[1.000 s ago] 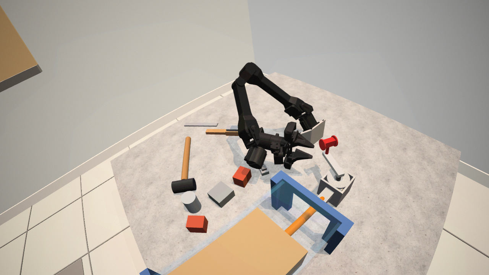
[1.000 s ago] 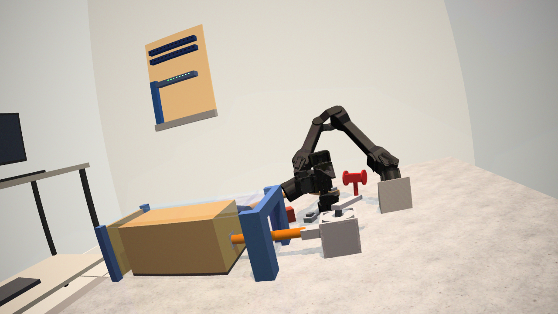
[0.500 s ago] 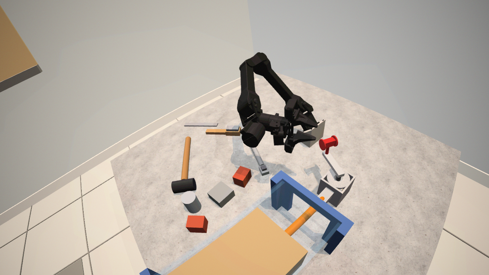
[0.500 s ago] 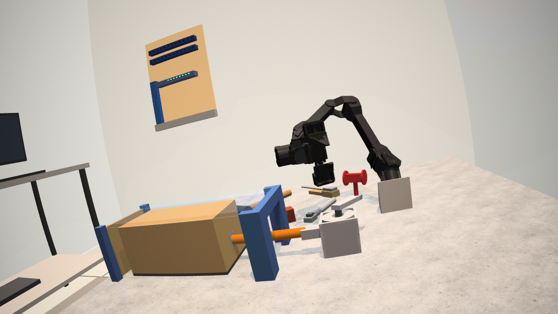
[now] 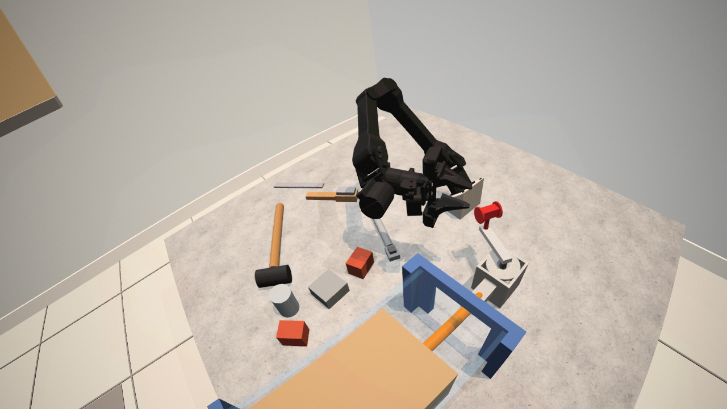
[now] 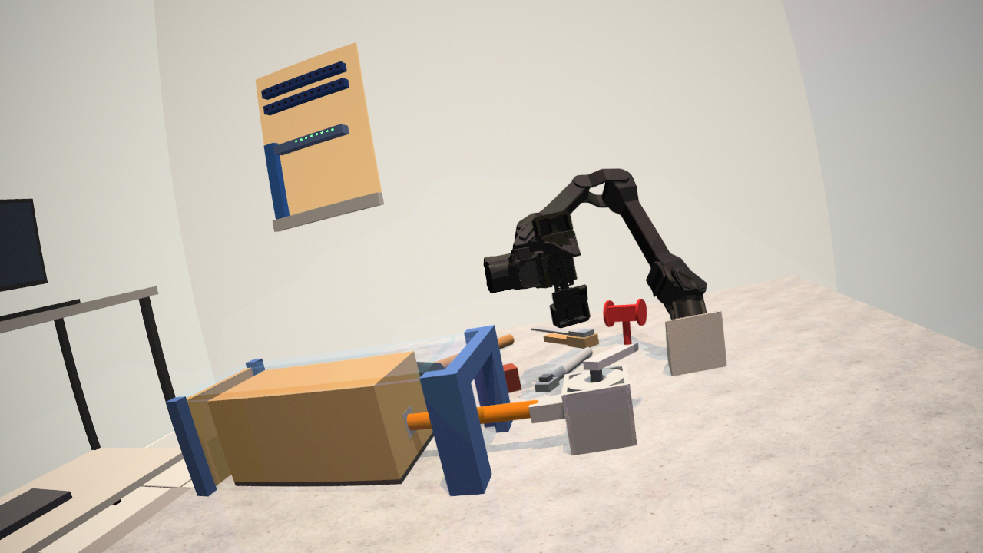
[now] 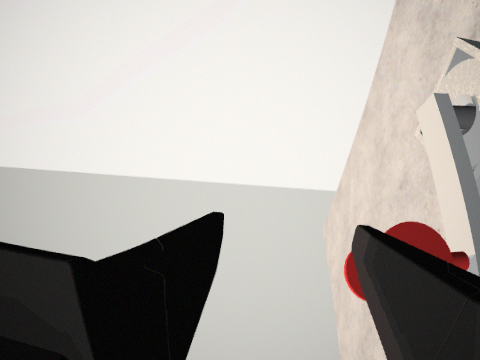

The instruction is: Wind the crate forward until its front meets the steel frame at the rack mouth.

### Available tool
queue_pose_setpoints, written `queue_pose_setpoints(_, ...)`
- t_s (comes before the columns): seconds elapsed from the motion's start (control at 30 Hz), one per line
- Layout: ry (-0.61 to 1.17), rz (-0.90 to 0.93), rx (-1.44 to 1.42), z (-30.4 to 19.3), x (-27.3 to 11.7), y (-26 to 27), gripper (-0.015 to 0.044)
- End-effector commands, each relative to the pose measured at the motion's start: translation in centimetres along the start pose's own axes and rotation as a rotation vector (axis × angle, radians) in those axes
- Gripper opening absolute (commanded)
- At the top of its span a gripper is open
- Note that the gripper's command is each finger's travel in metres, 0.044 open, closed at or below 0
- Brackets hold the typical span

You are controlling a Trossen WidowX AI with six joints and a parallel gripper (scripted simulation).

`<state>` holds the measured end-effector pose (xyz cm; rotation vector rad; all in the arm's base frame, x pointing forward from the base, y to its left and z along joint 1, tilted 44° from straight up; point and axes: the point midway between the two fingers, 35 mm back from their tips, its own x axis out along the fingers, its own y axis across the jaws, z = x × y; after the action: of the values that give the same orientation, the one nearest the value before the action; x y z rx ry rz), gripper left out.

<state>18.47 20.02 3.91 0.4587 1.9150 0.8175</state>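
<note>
The tan crate (image 5: pixel 355 366) (image 6: pixel 309 412) sits flat in the clear-panelled cubby behind the blue steel frame (image 5: pixel 458 292) (image 6: pixel 453 426). A stretch of orange rod (image 5: pixel 447 328) (image 6: pixel 501 412) shows between the crate's front and the grey winch (image 5: pixel 500 287) (image 6: pixel 597 419). The winch handle (image 5: pixel 494 243) stands seated in the winch top, and its red knob (image 5: pixel 489 212) (image 6: pixel 624 312) (image 7: pixel 414 240) points up. My gripper (image 5: pixel 465 194) (image 6: pixel 570 317) (image 7: pixel 288 230) is open and empty. It hangs in the air a little to the left of the red knob, clear of it.
Left of the frame lie a hammer (image 5: pixel 276 238), a grey cylinder (image 5: pixel 284 300), a grey block (image 5: pixel 328 287), two red blocks (image 5: pixel 359 262) (image 5: pixel 292 332), a grey bar tool (image 5: pixel 383 236), a brush (image 5: pixel 330 195) and a flat strip (image 5: pixel 299 184). The arm's base plate (image 6: pixel 695 342) stands behind the winch.
</note>
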Motion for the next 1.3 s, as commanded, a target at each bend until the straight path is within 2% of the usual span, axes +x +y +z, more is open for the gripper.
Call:
queue_pose_setpoints(0.0,0.000,0.000,-0.001,0.0,0.0,0.0,0.0240)
queue_pose_setpoints(0.1,0.065,-0.112,-0.009,0.1,1.1,0.0,0.0319)
queue_pose_setpoints(0.27,0.253,-0.517,-0.086,0.3,4.5,0.1,0.0440)
queue_pose_setpoints(0.47,0.395,-1.022,-0.273,0.3,7.8,1.2,0.0440)
queue_pose_setpoints(0.63,0.432,-1.420,-0.502,0.1,10.5,3.5,0.0440)
queue_pose_setpoints(0.7,0.431,-1.472,-0.538,0.0,10.9,3.9,0.0440)
queue_pose_setpoints(1.0,0.432,-1.473,-0.538,0.1,10.9,3.7,0.0440)
queue_pose_setpoints(1.17,0.467,-1.491,-0.521,0.4,11.2,-1.3,0.0440)
queue_pose_setpoints(1.27,0.472,-1.494,-0.518,0.3,11.2,-2.1,0.0440)
